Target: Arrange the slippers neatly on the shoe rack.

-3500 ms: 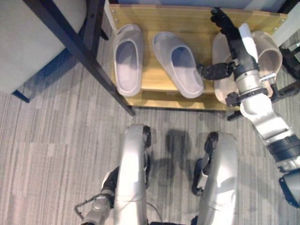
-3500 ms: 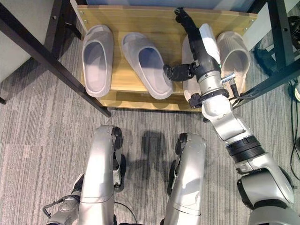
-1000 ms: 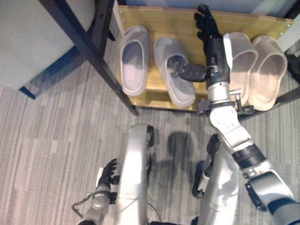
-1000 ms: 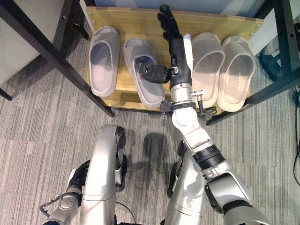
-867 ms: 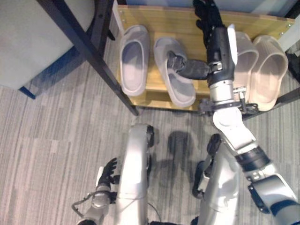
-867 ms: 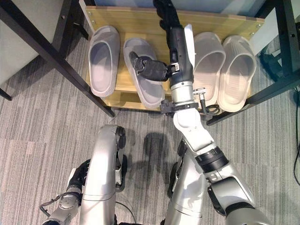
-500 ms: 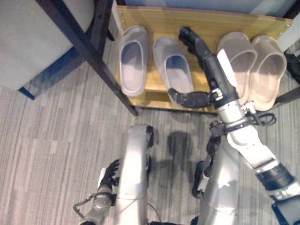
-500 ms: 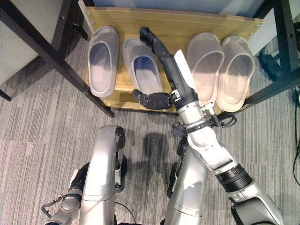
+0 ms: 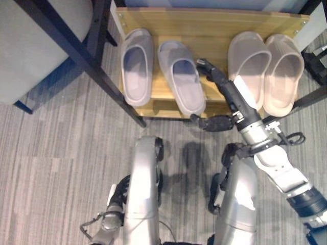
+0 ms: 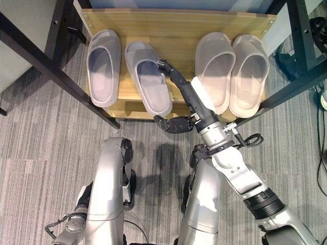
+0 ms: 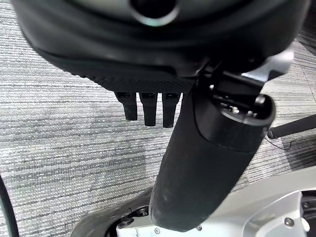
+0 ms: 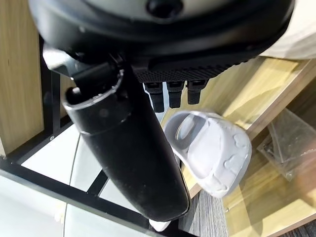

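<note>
reaching right robot hand (image 10: 180, 87) (fingers straight) beside grey slipper (image 10: 148, 84) | rack (image 10: 179, 23) | left robot hand (image 11: 148, 106) relaxed

Grey striped carpet (image 9: 51, 153), black-framed furniture (image 9: 76, 48) to the left.

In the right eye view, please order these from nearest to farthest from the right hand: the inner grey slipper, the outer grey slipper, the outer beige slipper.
From the right hand:
1. Inner grey slipper, just to the hand's left.
2. Outer grey slipper, at the rack's left end.
3. Outer beige slipper, at the rack's right end, beyond the inner beige one.
</note>
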{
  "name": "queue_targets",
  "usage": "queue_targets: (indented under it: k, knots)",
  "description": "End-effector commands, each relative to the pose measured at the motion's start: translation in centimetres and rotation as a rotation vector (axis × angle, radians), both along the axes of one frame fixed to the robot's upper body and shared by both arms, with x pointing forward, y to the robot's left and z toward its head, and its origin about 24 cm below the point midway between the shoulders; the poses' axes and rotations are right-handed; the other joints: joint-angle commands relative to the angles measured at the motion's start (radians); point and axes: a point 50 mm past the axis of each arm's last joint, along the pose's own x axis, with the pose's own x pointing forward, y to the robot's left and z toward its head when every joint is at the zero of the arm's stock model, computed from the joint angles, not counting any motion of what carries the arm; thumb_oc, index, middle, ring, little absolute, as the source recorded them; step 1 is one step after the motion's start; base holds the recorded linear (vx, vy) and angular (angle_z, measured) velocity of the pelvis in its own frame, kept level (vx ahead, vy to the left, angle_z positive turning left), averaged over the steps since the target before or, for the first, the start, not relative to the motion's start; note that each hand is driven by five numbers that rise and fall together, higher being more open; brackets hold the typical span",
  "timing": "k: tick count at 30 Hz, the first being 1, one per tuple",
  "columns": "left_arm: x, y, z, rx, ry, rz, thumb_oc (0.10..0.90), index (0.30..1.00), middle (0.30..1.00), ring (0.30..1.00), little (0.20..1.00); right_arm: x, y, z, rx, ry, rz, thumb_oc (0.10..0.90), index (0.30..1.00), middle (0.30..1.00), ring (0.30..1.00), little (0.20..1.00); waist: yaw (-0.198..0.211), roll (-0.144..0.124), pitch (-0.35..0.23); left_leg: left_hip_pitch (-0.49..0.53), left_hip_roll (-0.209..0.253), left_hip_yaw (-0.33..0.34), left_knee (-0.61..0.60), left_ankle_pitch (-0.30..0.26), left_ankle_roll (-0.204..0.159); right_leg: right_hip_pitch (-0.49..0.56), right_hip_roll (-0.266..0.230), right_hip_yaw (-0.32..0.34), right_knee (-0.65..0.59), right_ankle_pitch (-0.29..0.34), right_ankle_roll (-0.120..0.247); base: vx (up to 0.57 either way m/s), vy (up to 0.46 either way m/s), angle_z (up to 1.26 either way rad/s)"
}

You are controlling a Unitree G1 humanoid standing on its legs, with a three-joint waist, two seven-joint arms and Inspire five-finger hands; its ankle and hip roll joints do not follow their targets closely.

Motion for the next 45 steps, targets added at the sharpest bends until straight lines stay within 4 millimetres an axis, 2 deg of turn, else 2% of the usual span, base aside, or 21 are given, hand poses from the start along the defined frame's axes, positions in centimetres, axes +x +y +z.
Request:
queue_targets:
  k: [1,6,11,14,15,21,25,33,40,45]
  knots:
    - [-1.0,-0.4,-0.1,0.009,-0.019,-0.051,0.8,0.9,0.9,0.9,0.9,-1.8,1.7,6.1,-0.019,-0.282,0.146,0.8,0.9,0.9,0.9,0.9,0.06,-0.02,-0.031,-0.037,-0.06,-0.093,-0.062,0.003,0.031,0.018,-0.006,0.101,-0.037,0.113,-0.13,0.0,0.0,0.0]
    - [-1.0,-0.4,-0.1,0.01,-0.019,-0.056,0.8,0.9,0.9,0.9,0.9,-1.4,1.2,6.0,-0.015,-0.255,0.133,0.8,0.9,0.9,0.9,0.9,0.064,-0.02,-0.031,-0.037,-0.06,-0.096,-0.059,0.001,0.031,0.018,-0.006,0.101,-0.037,0.114,-0.129,0.0,0.0,0.0]
    - [-0.7,-0.4,0.1,0.009,-0.026,-0.07,0.8,0.9,0.9,0.9,0.9,0.3,1.1,5.8,-0.014,-0.209,0.094,0.8,0.9,0.9,0.9,0.9,0.072,-0.013,-0.031,-0.037,-0.06,-0.097,-0.062,0.003,0.03,0.018,-0.006,0.098,-0.041,0.118,-0.129,0.0,0.0,0.0]
    - [-0.7,-0.4,0.1,0.009,-0.027,-0.071,0.8,0.9,0.9,0.9,0.9,0.6,1.2,5.9,-0.013,-0.209,0.09,0.8,0.9,0.9,0.9,0.9,0.073,-0.011,-0.031,-0.037,-0.06,-0.097,-0.062,0.003,0.031,0.017,-0.005,0.098,-0.041,0.118,-0.129,0.0,0.0,0.0]
    - [-0.8,-0.3,0.2,0.017,-0.026,-0.082,0.8,0.9,0.9,0.9,0.9,1.3,1.3,6.1,-0.007,-0.203,0.076,0.8,0.9,0.9,0.9,0.9,0.079,-0.005,-0.031,-0.037,-0.062,-0.099,-0.063,0.004,0.031,0.02,-0.005,0.095,-0.042,0.117,-0.13,0.0,0.0,0.0]
    - [-0.9,-0.1,0.1,0.027,-0.017,-0.094,0.8,0.9,0.9,0.9,0.9,1.9,2.3,6.8,-0.019,-0.205,0.099,0.8,0.9,0.9,0.9,0.9,0.09,0.003,-0.031,-0.037,-0.065,-0.105,-0.065,0.006,0.03,0.024,-0.008,0.092,-0.045,0.118,-0.13,0.0,0.0,0.0]
    - [-1.0,0.0,0.1,0.037,-0.01,-0.101,0.8,0.9,0.9,0.9,0.9,2.2,3.8,7.3,-0.02,-0.204,0.148,0.8,0.9,0.9,0.9,0.9,0.102,0.009,-0.031,-0.037,-0.069,-0.107,-0.065,0.005,0.03,0.029,-0.009,0.089,-0.047,0.12,-0.131,0.0,0.0,0.0]
    - [-1.0,-0.1,0.0,0.045,-0.003,-0.11,0.8,0.9,0.9,0.9,0.9,2.3,5.3,7.9,0.017,-0.198,0.208,0.8,0.9,0.9,0.9,0.9,0.11,0.012,-0.031,-0.037,-0.068,-0.107,-0.061,0.003,0.03,0.034,-0.011,0.086,-0.048,0.124,-0.13,0.0,0.006,0.01]
    - [-1.0,-0.1,-0.1,0.049,-0.003,-0.095,0.8,0.9,0.9,0.9,0.9,1.9,5.6,8.7,0.049,-0.256,0.203,0.8,0.9,0.9,0.9,0.9,0.107,0.009,-0.031,-0.037,-0.066,-0.105,-0.056,0.001,0.031,0.03,-0.009,0.089,-0.044,0.123,-0.131,0.0,0.0,0.0]
    - [-0.9,0.0,0.0,0.049,-0.022,-0.069,0.8,0.9,0.9,0.9,0.9,1.5,5.5,9.5,0.149,-0.302,0.21,0.8,0.9,0.9,0.9,0.9,0.104,0.012,-0.031,-0.037,-0.065,-0.1,-0.058,0.004,0.03,0.029,-0.006,0.089,-0.041,0.122,-0.132,0.0,0.0,0.0]
